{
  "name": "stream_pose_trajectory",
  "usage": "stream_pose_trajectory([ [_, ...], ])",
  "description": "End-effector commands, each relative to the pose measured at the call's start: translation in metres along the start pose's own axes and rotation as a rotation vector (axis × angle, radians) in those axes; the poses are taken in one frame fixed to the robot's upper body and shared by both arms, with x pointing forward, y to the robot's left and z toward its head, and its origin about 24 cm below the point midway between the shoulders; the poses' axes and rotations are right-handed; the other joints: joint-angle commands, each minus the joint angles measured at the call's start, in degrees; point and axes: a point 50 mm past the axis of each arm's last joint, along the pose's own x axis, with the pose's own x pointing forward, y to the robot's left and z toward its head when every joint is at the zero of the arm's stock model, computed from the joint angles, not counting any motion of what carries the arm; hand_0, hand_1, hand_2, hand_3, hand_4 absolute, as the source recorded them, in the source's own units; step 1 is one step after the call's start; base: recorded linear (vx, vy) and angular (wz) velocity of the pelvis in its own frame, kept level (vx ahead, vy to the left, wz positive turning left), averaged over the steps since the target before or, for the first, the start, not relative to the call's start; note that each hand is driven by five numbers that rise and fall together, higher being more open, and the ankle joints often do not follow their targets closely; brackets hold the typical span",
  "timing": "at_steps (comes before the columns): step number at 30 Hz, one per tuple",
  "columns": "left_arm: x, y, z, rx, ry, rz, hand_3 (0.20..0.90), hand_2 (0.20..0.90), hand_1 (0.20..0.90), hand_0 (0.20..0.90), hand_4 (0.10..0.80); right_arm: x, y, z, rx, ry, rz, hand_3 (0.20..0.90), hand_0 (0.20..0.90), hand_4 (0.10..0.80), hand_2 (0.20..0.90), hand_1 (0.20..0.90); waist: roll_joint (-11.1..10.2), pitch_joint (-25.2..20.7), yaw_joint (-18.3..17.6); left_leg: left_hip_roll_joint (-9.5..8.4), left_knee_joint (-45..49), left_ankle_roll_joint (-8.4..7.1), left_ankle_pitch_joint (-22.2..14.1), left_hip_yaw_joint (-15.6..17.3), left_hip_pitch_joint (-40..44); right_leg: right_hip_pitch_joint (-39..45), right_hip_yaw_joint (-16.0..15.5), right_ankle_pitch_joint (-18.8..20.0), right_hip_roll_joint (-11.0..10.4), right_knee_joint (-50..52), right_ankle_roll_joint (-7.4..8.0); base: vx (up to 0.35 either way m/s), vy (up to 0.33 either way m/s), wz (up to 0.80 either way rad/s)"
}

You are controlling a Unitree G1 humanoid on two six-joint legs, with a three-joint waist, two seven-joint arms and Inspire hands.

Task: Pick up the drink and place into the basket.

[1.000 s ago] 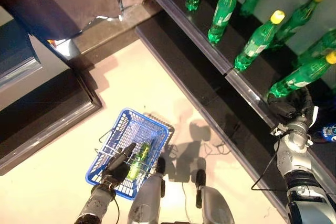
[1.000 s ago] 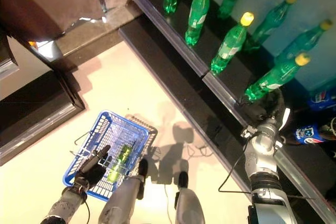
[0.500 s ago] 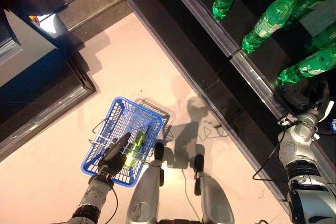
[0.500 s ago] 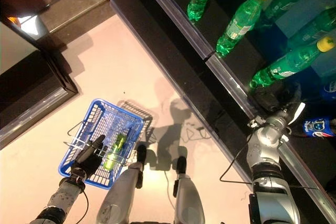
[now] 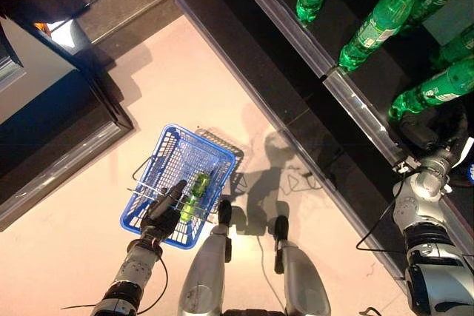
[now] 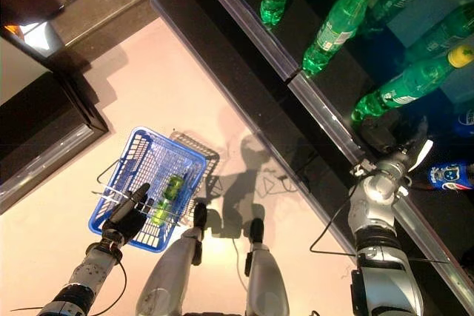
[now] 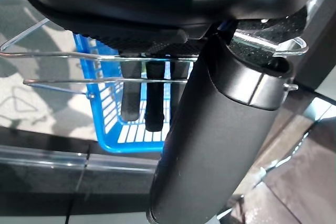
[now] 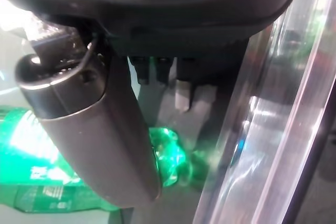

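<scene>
My left hand is shut on the thin wire handles of the blue basket, which hangs low at the left. A green bottle lies in the basket. My right hand reaches onto the dark shelf at the right. It sits at the base of a green bottle with a yellow cap. In the right wrist view the fingers are straight beside that bottle's base, and the thumb stands apart from it. The hand holds nothing.
More green bottles with yellow caps stand along the dark shelf at the upper right. A clear rail runs along the shelf's edge. A dark cabinet stands at the left. A dark bottle with a blue label lies by my right hand.
The whole picture has shifted, so the camera has moved. My right hand stays at the bottle's base and the basket still hangs from my left hand.
</scene>
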Motion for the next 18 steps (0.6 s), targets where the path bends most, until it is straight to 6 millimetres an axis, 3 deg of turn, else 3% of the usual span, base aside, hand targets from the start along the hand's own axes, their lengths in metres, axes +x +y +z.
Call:
stream_pose_trajectory([
  [1, 0.003, -0.034, 0.037, 0.019, -0.175, -0.242, 0.2, 0.3, 0.3, 0.3, 0.1, 0.022, 0.011, 0.094, 0.027, -0.358, 0.082, 0.9, 0.9, 0.8, 0.9, 0.9, 1.57, -1.23, 0.37, -4.82, 7.16, 4.34, -7.3, -3.53, 0.2, -4.94, -3.64, 2.7, 2.8, 7.26, -5.31, -0.001, -0.016, -0.07],
  [9, 0.002, -0.033, 0.024, 0.017, -0.144, -0.248, 0.2, 0.3, 0.3, 0.3, 0.1, 0.023, 0.017, 0.108, 0.021, -0.396, 0.097, 0.9, 0.9, 0.8, 0.9, 0.9, 1.81, -0.48, 0.35, -5.14, 13.48, 4.91, -9.53, -3.8, -4.37, -9.73, -3.47, 0.27, 2.87, 14.3, -6.21, -0.009, -0.008, 0.03],
  [18, 0.001, -0.035, 0.019, 0.007, -0.142, -0.265, 0.2, 0.3, 0.3, 0.3, 0.1, 0.023, 0.021, 0.115, 0.022, -0.415, 0.12, 0.9, 0.9, 0.8, 0.9, 0.9, 2.22, -0.48, 0.14, -4.88, 14.33, 5.05, -8.78, -3.74, -8.07, -14.15, -2.54, 0.26, 4.17, 16.57, -6.41, -0.011, -0.003, -0.01],
])
